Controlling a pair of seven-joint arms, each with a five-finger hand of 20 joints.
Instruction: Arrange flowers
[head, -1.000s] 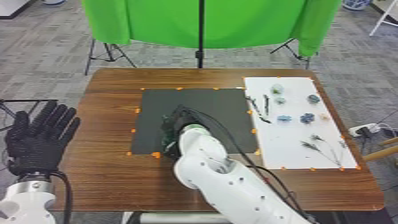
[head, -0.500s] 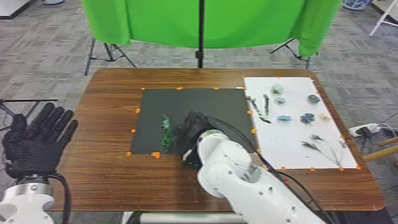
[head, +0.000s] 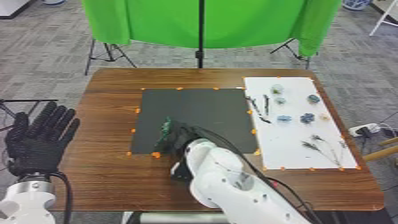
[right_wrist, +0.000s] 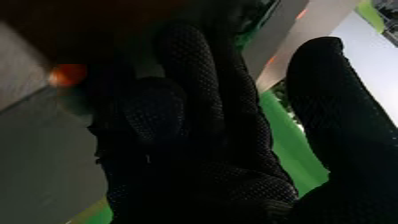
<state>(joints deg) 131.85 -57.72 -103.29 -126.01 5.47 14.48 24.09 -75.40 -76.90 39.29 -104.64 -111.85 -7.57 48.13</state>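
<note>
Currently, in the head view, the black sheet (head: 191, 102) is serving as landmark, lying flat on the wooden table (head: 107, 180) with orange tape (head: 179, 88) marking its edges. The green sprig (head: 165, 131) is lying on the near left part of the black sheet, running roughly lengthwise toward its near edge. The right hand (head: 184, 134) is reaching over the near part of the black sheet, just beside the sprig on its right; whether the two are touching cannot be told. The left hand (head: 37, 142) is hanging well to the left of the black sheet, fingers straight and fanned wide. To the right of the black sheet, the white sheet (head: 298, 162) is carrying the other pieces: dark twigs (head: 266, 104) are lying nearest the black sheet, pale green blooms (head: 277, 89) are sitting beyond them toward the far end, blue blooms (head: 307, 118) and a peach bloom (head: 324, 117) are sitting level with the black sheet's middle, and thin-stemmed sprays (head: 312, 146) are lying level with its near part. In the right wrist view, the right hand (right_wrist: 222, 180) is keeping its longer fingers (right_wrist: 191, 65) largely extended, the thumb (right_wrist: 329, 90) standing apart with a wide gap between; contact with the sprig is not being resolved.
</note>
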